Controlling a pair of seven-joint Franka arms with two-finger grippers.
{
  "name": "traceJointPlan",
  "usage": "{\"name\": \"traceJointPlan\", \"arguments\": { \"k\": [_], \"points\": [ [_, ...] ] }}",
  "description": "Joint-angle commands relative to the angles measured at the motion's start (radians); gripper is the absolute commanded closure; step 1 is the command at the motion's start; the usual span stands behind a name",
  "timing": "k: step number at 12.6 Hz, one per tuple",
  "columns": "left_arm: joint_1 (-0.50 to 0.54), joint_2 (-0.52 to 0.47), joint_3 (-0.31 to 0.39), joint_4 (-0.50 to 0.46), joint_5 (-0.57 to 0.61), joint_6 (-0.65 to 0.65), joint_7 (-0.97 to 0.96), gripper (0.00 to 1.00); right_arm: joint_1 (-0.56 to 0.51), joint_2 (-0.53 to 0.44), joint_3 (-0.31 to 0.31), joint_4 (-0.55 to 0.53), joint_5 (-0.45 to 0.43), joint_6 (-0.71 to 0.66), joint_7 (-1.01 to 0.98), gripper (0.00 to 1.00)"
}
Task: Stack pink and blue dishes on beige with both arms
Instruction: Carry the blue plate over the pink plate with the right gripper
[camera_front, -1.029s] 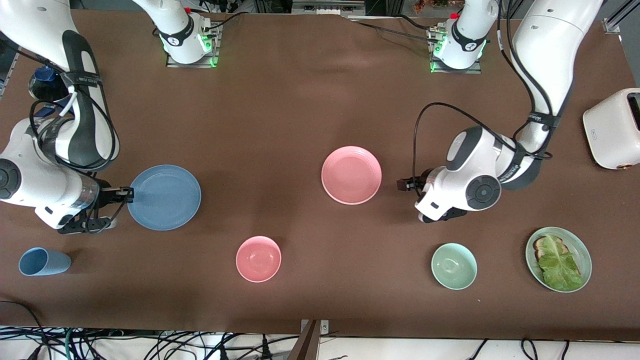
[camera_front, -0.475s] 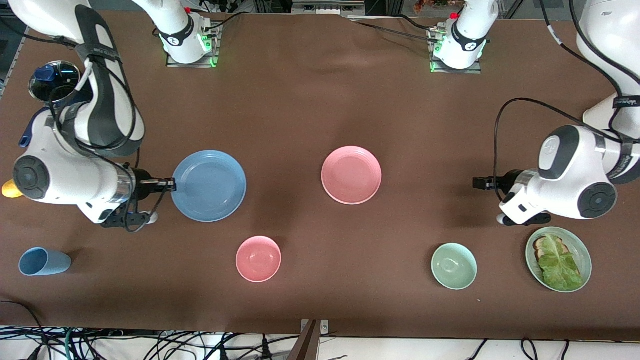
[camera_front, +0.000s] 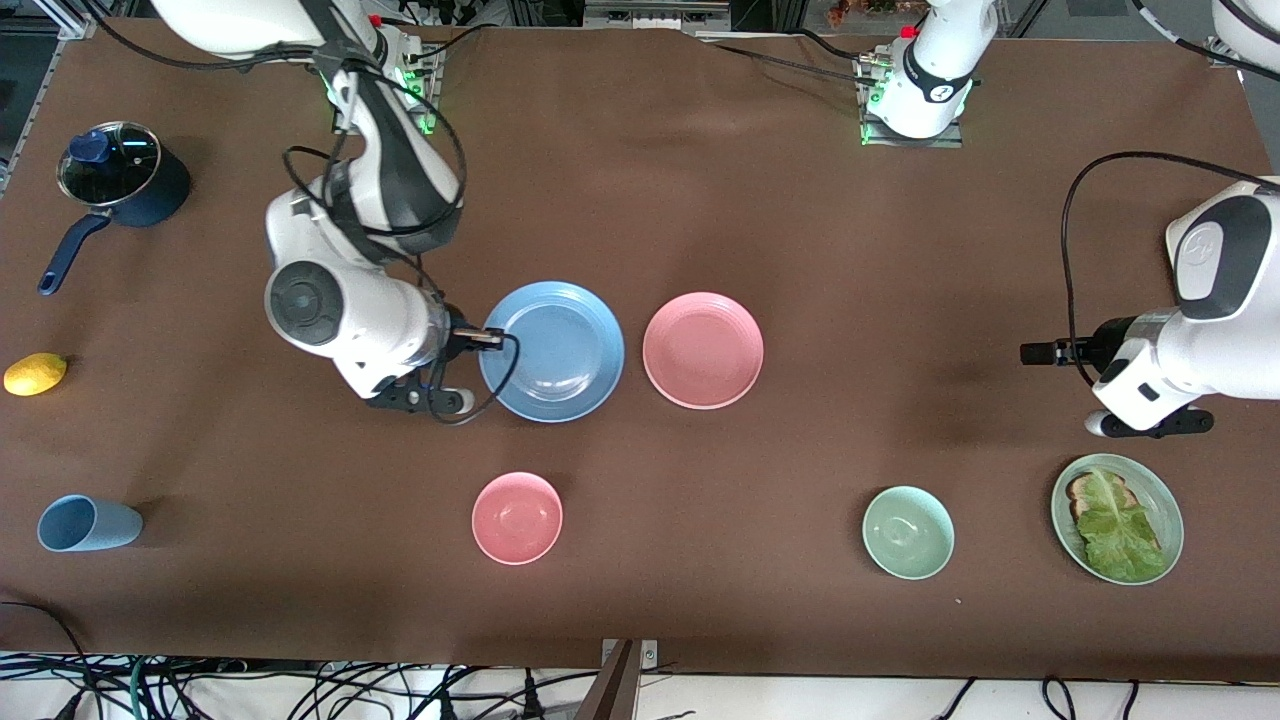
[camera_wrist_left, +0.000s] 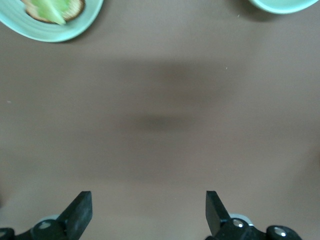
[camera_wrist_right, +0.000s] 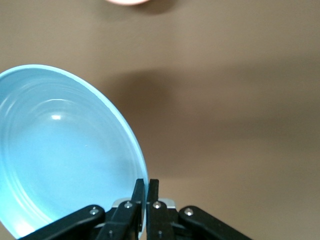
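Observation:
My right gripper (camera_front: 490, 338) is shut on the rim of the blue plate (camera_front: 552, 351) and holds it up over the table's middle, close beside the pink plate (camera_front: 703, 350). In the right wrist view the fingers (camera_wrist_right: 145, 192) pinch the thin edge of the blue plate (camera_wrist_right: 65, 150). The pink plate lies flat on the table with nothing touching it. My left gripper (camera_front: 1035, 352) is open over bare table toward the left arm's end; in the left wrist view the gripper (camera_wrist_left: 148, 210) has nothing in it. The beige plate is out of view.
A pink bowl (camera_front: 517, 517) and a green bowl (camera_front: 908, 532) sit nearer the front camera. A pale green plate with bread and lettuce (camera_front: 1117, 517) lies under the left arm. A light blue cup (camera_front: 88, 523), a lemon (camera_front: 35, 373) and a lidded pot (camera_front: 120, 175) are at the right arm's end.
My right arm has carried the blue plate from its end of the table to beside the pink plate. My left arm has drawn back from the pink plate toward its own end.

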Motion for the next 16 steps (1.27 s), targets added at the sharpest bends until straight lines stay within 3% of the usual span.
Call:
{"name": "traceJointPlan", "arguments": {
  "k": [1,3,6,8,16],
  "points": [
    [-0.191,-0.186,0.197,-0.065,-0.01,-0.013,0.016,0.0,0.089,-0.009,-0.004,-0.072,-0.01,0.118,0.156,1.0],
    [-0.221,-0.27,0.221,-0.068,-0.108,-0.013,0.022,0.0,0.152,0.007,-0.006,-0.078,-0.01,0.165,0.245,1.0],
    [-0.29,-0.375,0.259,-0.077,-0.113,-0.013,0.02,0.0,0.231,0.062,-0.009,-0.08,-0.012,0.248,0.386,1.0],
    [-0.353,-0.407,0.345,-0.106,-0.124,-0.03,0.029,0.0,0.272,0.096,-0.012,-0.078,-0.021,0.316,0.483,1.0],
    [-0.304,-0.381,0.356,-0.093,-0.171,-0.047,0.04,0.0,0.324,0.145,-0.012,-0.067,-0.025,0.399,0.587,1.0]
  ]
}}
